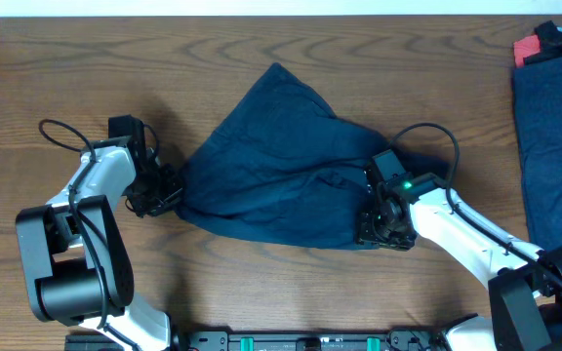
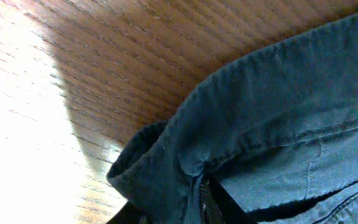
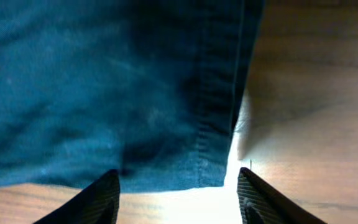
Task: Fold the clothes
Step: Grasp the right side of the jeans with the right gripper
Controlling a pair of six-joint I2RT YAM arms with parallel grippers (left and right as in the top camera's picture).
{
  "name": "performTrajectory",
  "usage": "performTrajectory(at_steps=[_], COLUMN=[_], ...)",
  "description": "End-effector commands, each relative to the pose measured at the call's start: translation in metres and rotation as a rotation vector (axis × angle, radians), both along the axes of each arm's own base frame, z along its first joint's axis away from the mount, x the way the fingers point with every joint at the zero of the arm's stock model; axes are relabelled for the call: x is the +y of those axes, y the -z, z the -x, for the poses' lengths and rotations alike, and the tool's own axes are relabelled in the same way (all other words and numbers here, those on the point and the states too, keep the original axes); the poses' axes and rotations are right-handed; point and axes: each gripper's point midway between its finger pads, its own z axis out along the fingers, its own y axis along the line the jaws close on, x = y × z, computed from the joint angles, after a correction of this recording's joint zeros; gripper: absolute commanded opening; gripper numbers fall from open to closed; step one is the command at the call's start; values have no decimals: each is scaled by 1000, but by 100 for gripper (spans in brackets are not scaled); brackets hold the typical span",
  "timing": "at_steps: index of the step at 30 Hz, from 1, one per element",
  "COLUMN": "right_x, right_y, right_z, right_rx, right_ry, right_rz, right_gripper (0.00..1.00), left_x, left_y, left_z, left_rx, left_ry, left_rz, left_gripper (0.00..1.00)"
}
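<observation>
Wood surface (image 1: 261, 39): navy garment (image 1: 271, 166) lies long-axis left-right. Left fingers (image 1: 164, 192) pinch its waistband (image 2: 247, 81) end; right fingers (image 3: 101, 196) stand open, straddling the opposite hem corner (image 3: 213, 168).

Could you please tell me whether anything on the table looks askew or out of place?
The navy garment in the middle of the table lies bunched into a wrinkled, lopsided triangle instead of flat. Nothing looks torn or spilled.

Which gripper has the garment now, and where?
Left gripper pinches the navy garment at its seamed edge; right gripper open, straddling a hem corner, holding nothing.
</observation>
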Motion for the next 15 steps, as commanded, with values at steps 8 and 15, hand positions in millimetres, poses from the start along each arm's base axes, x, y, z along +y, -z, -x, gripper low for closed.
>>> performTrajectory(at_steps=[8,15], right_x=[-17,-15], right_y=[8,19], right_z=[-6,0], right_rx=[-35,-31], right_ry=[52,82], right_rz=[86,62], right_gripper=[50,45], left_x=[2,3], left_y=[4,4], left_z=[2,2], left_rx=[23,23], left_ry=[-8,-8], left_rz=[-9,-9], left_gripper=[23,24])
